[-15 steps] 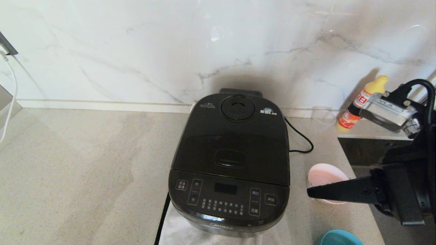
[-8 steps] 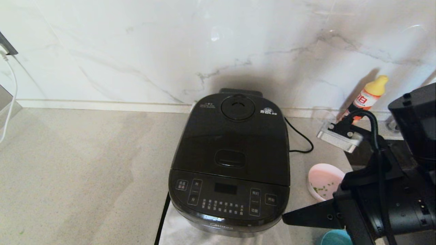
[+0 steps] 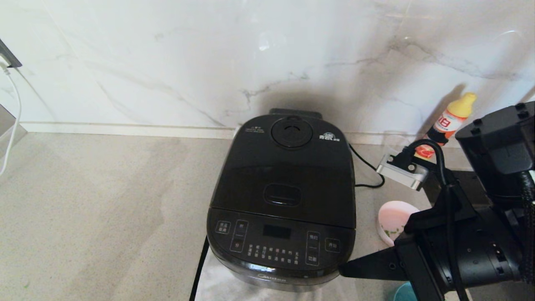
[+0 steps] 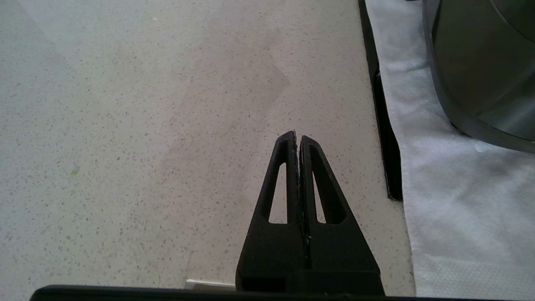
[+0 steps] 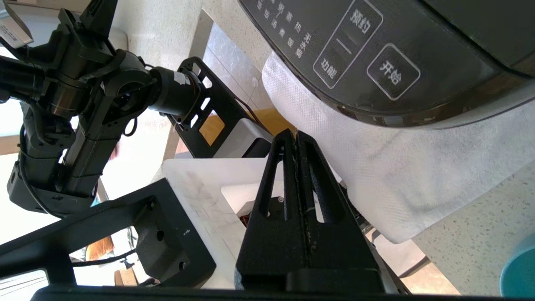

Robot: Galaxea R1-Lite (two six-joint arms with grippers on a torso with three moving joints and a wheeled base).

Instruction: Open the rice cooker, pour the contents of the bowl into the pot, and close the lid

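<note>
The right gripper [image 3: 343, 269], fingers clenched on nothing, hangs low by the front right corner of the rice cooker [image 3: 282, 196]. To open it well, I judge the tip should rise and press squarely on the oval release button [image 3: 282, 194] of the closed lid [image 3: 288, 171], without touching the panel keys. The left gripper [image 4: 298, 140] is parked, fingers clenched, over the desk [image 3: 104, 209]. The pink bowl [image 3: 393, 219] stands just beside the cooker, a blue bowl [image 3: 402, 292] nearer, a bottle [image 3: 449, 121] by the wall.

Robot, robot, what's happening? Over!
Right claw shut, empty, by rice cooker front corner. Left claw shut, parked. Lid closed. Nothing blocking.
</note>
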